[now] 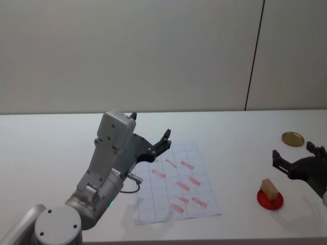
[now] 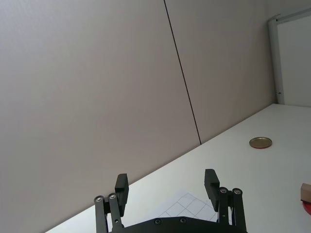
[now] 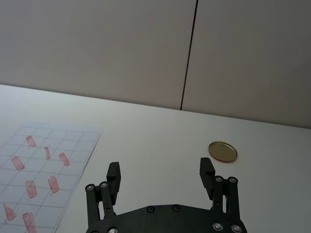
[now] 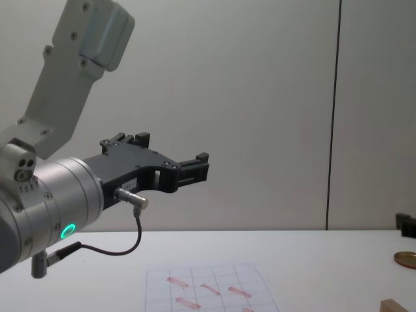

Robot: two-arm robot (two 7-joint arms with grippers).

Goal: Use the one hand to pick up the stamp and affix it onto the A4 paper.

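The stamp [image 1: 269, 188], a small light-brown wooden block, stands on a round red pad [image 1: 269, 200] at the table's right front; its edge shows in the left wrist view [image 2: 306, 191] and its top in the chest view [image 4: 393, 305]. The A4 paper [image 1: 176, 181] lies in the middle, gridded and bearing several reddish marks. My right gripper [image 1: 294, 152] hovers open just behind and to the right of the stamp, apart from it; its fingers spread wide in the right wrist view [image 3: 160, 170]. My left gripper [image 1: 150, 127] is raised above the paper's left rear, open and empty [image 2: 166, 183] [image 4: 172, 151].
A round golden disc [image 1: 293, 138] lies flat at the back right, behind the right gripper [image 3: 222, 151]. The white table [image 1: 51, 153] ends at a plain wall. A cable loops under the left wrist [image 4: 130, 240].
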